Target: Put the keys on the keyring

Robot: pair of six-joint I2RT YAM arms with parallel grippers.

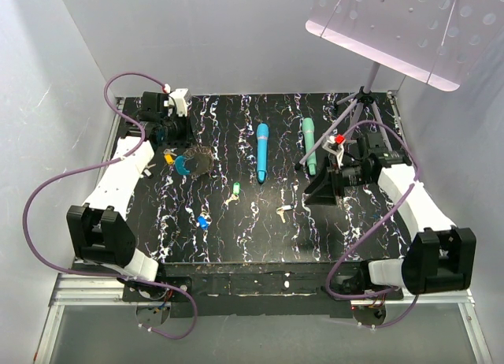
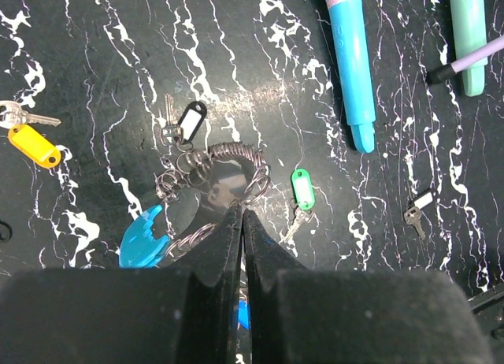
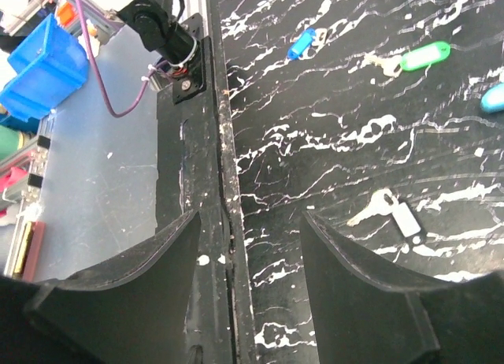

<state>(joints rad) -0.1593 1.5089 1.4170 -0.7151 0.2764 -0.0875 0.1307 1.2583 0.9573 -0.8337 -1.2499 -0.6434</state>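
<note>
The left pincer [image 2: 242, 216] is closed, tips gripping the keyring [image 2: 211, 173] above the table, upper left of the table [image 1: 354, 230] in the overhead view. The right pincer [image 3: 248, 222] stands open and empty. Risk: closed tips may lower the held keyring, knocking the green key [image 2: 302, 189] just beside it.

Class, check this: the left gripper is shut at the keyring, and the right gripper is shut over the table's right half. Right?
Not quite. The right gripper is open: the right wrist view shows its fingers wide apart over the table's right half. The left gripper is indeed shut at the keyring.
</note>
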